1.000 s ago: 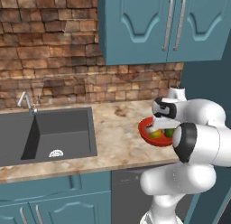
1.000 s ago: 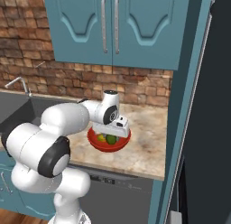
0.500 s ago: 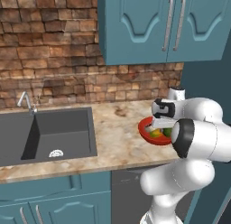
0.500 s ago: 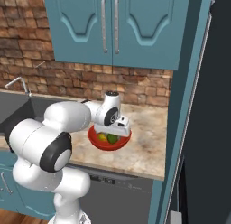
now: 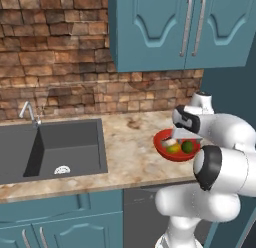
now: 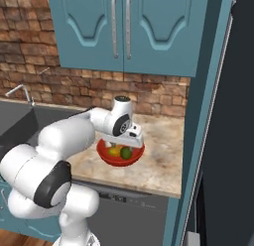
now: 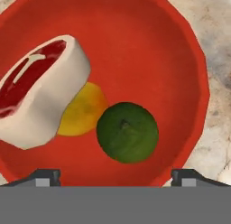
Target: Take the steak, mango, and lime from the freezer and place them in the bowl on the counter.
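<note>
While poised over the table [image 5: 130, 157], hangs directly above the red bowl [image 7: 180, 51], jaws spread wide, fingertips [image 7: 43, 177] far apart at the bottom corners of the hand view, gripping nothing and touching nothing. Going left to right across the hand view: steak [image 7: 38, 90], tilted up against the bowl's left inner wall, red face and pale fat rim showing; mango [image 7: 85, 111], tucked partly under the steak's right edge and touching it; lime [image 7: 127, 132], dark green, just beside the mango and touching it, near the bowl's middle and roughly midway between the two fingertips but below them, well clear of both. All three lying inside the bowl, none between the jaws at grasping height.

Seen from the left base view: sink [image 5: 55, 147] far left, then marbled table, then bowl [image 5: 162, 144] with the gripper [image 5: 182, 137] just over it. Seen from the right base view: bowl [image 6: 106, 158] under the gripper [image 6: 126, 140], bare table to its right, then the dark freezer [image 6: 233, 131] at the far right edge.
</note>
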You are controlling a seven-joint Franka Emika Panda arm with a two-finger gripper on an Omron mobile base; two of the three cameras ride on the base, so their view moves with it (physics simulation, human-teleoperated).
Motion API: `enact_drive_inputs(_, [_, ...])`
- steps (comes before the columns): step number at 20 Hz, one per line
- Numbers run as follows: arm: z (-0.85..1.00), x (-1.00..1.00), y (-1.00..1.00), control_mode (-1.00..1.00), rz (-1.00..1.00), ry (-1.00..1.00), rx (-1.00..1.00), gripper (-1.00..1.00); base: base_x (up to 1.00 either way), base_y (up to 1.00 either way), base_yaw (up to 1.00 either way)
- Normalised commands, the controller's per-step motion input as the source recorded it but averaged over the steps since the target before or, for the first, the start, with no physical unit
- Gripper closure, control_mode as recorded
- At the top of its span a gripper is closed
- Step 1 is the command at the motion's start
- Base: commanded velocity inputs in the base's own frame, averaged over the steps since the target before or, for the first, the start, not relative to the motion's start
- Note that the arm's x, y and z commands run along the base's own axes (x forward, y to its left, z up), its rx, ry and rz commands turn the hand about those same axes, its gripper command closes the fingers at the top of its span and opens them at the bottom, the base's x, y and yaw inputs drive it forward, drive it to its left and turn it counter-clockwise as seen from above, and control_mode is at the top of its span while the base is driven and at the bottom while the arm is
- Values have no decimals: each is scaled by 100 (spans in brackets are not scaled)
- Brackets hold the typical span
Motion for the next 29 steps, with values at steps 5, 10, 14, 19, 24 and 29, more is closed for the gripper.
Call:
enact_drive_inputs(5, [61,-67,29,-100,0,-2,-4,-100,0,0,0])
enact_drive_inputs(10, [64,-75,84,-100,0,-12,-5,-100,0,0,0])
enact_drive_inputs(14, [65,-94,59,-100,0,-22,-2,-100,0,0,0])
enact_drive_inputs(19, [56,-100,-1,-100,1,-9,0,-100,0,0,0])
enact_drive_inputs(24, [55,-69,-2,-100,1,-5,0,-100,0,0,0])
enact_drive_inputs(29, [34,-51,0,-100,0,-2,0,-100,0,0,0])
